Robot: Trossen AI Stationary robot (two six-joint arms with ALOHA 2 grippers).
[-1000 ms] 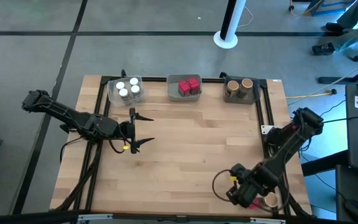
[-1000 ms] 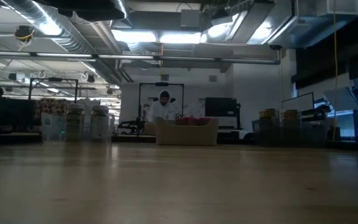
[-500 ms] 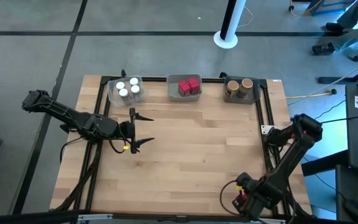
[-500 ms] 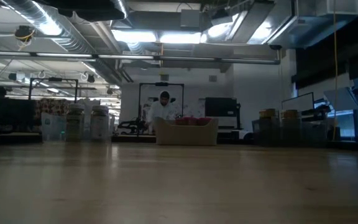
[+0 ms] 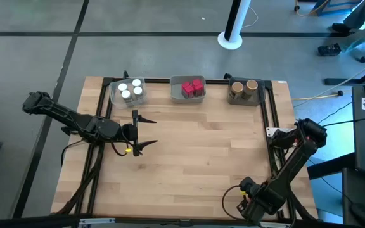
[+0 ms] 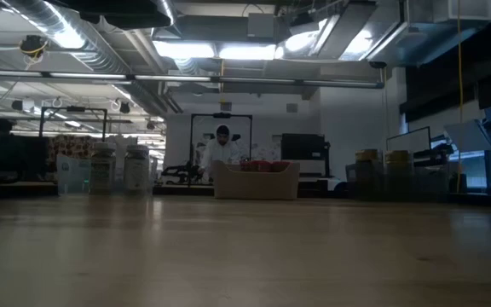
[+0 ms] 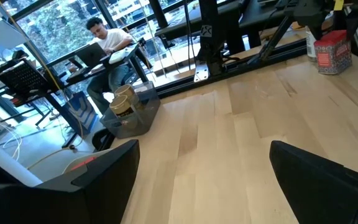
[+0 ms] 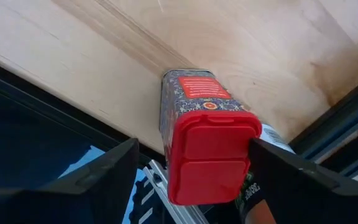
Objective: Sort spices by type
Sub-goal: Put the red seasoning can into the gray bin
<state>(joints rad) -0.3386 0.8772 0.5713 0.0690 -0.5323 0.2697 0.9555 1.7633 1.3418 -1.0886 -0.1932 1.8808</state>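
- Table (image 5: 189, 152): three trays along the 12 o'clock edge, already sorted by kind: white-capped jars (image 5: 130, 90), red packets (image 5: 192, 87), tan jars (image 5: 244, 87).
- Left pincer (image 5: 136, 132) at 9 o'clock, spread, empty, waiting.
- Right pincer (image 8: 197, 168) at 5 o'clock corner, spread around a stray packet (image 8: 207, 140), apparently the next pick.
- Packet: red flip lid, patterned sides, upright at the table edge.

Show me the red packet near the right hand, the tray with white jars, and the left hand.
red packet (image 8: 211, 158), right wrist view, red lid
white-jar tray (image 5: 115, 99), high view, rim
left hand (image 5: 145, 131), high view, between fingertips
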